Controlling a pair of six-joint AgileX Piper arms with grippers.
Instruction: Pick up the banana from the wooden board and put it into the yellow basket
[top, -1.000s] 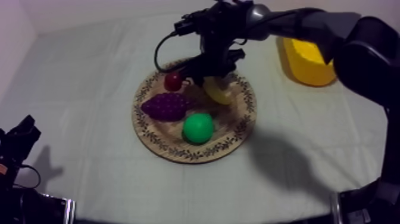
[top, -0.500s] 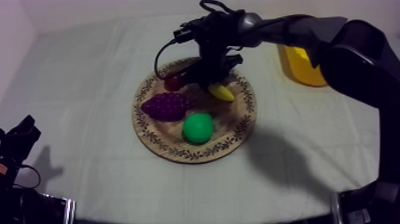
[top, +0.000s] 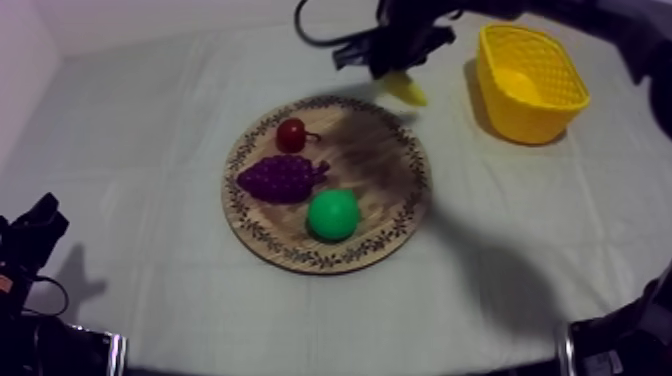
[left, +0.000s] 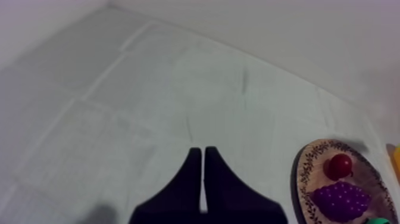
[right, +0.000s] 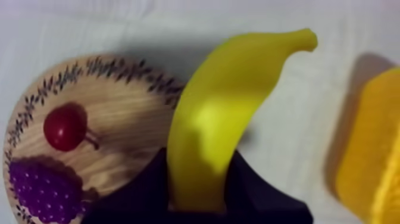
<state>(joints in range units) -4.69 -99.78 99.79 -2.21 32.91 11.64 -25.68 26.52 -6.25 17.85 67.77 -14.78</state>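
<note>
My right gripper (top: 400, 70) is shut on the yellow banana (top: 407, 90) and holds it in the air beyond the far rim of the round wooden board (top: 392, 185), left of the yellow basket (top: 530, 82). In the right wrist view the banana (right: 223, 119) rises between my two black fingers (right: 253, 187), over the cloth between the board (right: 116, 119) and the basket (right: 369, 149). My left gripper (left: 202, 179) is shut, a narrow wedge over bare cloth, well left of the board (left: 309, 179).
On the board lie a small red fruit (top: 292, 134), a purple bunch of grapes (top: 282, 178) and a round green fruit (top: 333, 215). The basket stands at the far right of the table. My left arm (top: 30, 245) rests low at the left edge.
The right gripper has lifted the banana off the board and carried it up and toward the far right, nearer the basket. The left arm has stayed still.
</note>
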